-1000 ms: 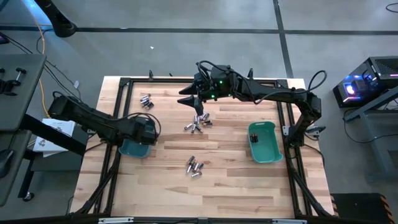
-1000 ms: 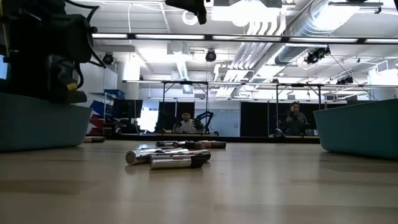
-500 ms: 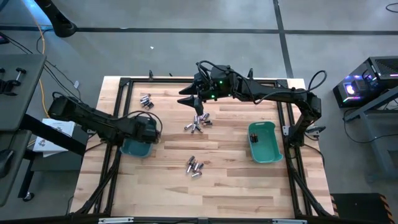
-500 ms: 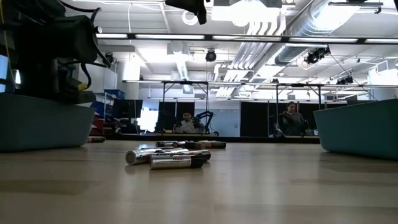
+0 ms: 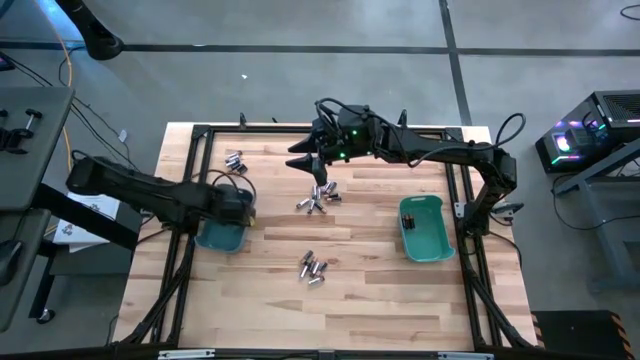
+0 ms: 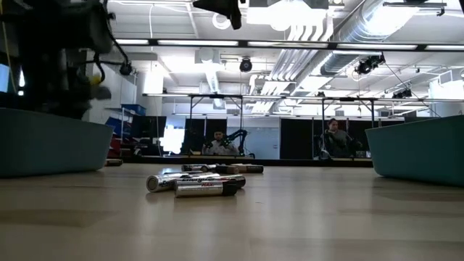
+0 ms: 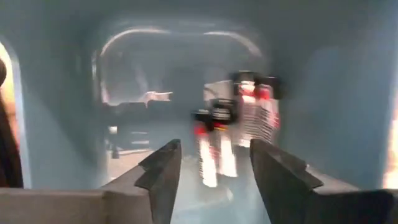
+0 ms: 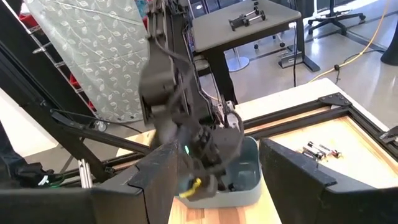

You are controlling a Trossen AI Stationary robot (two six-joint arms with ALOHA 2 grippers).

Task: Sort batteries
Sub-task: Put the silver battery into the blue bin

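Left gripper (image 5: 238, 208) over the left teal bin (image 5: 217, 238), fingers (image 7: 163, 171) spread, holding nothing; several batteries (image 7: 239, 118) lie inside that bin. More batteries in three loose groups on the wooden surface (image 5: 380, 290): far-left (image 5: 235, 161), centre (image 5: 318, 198), nearer the front (image 5: 313, 267). Right gripper (image 5: 312, 166) above the centre group, fingers spread, empty. Right teal bin (image 5: 425, 228) at right.

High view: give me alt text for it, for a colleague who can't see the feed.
The left gripper hangs over the left teal bin, while the right gripper hovers open above a battery pile. Two more battery piles lie on the table, beside a right bin.
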